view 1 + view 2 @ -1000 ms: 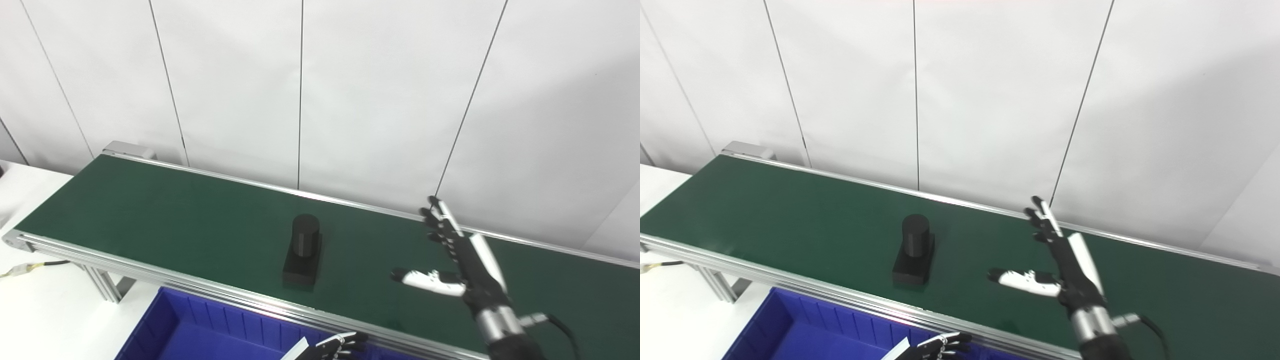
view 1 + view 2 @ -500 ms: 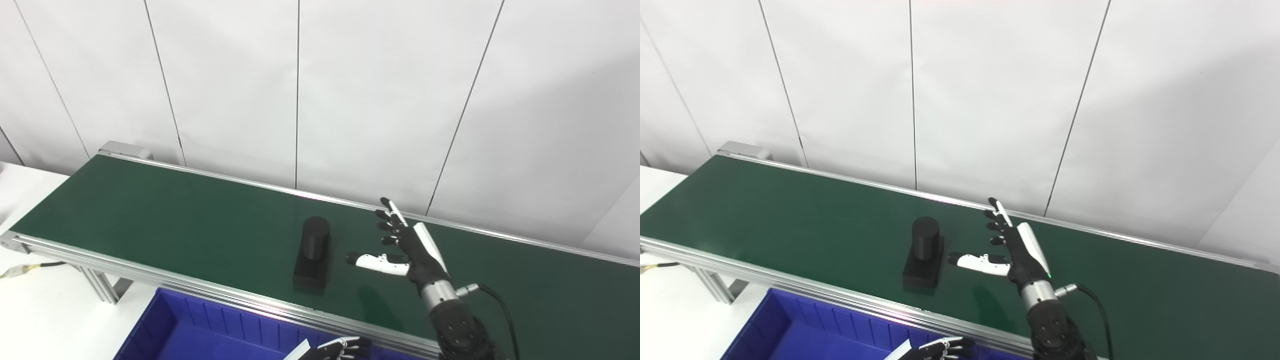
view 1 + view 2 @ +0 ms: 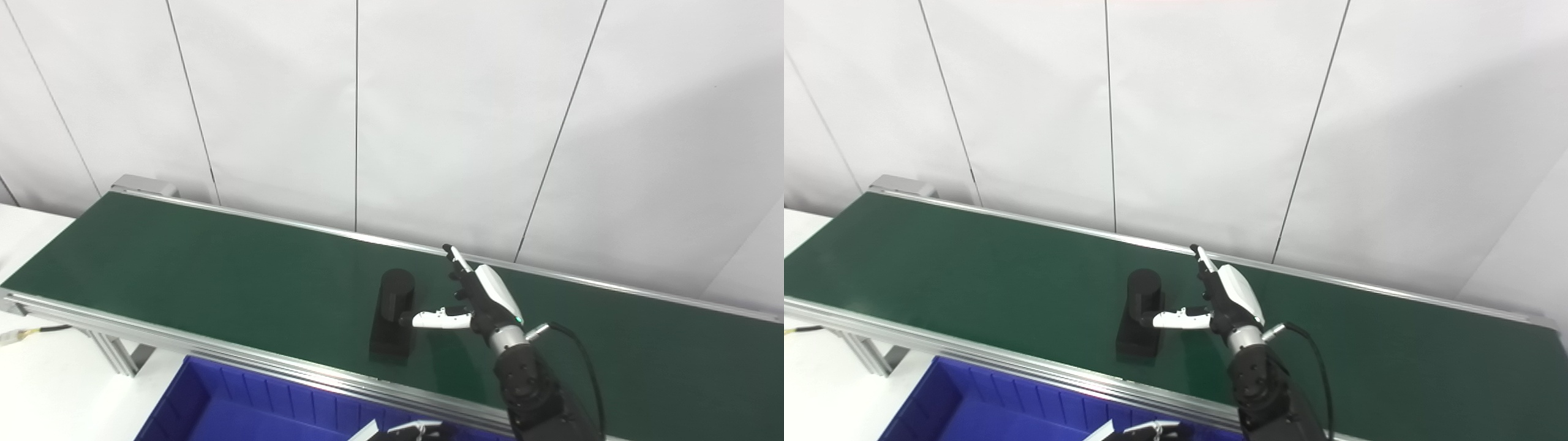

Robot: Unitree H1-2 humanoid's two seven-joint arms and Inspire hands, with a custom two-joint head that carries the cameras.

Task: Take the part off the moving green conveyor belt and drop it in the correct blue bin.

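left eye view: black part (image 3: 392, 312) stands on the green belt (image 3: 184, 269), at nine o'clock of the right hand (image 3: 478, 300). that hand is spread, holding nothing, thumb tip at the part. left hand (image 3: 404, 432) barely shows; grip unclear.

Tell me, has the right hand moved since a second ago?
Yes. The right hand has swung leftward along the green belt to the black part, its thumb now at the part's side.

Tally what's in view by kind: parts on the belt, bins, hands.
Black part on the green belt: 1
Blue bin: 1
Hands: 2, right hand, left hand
Total: 4
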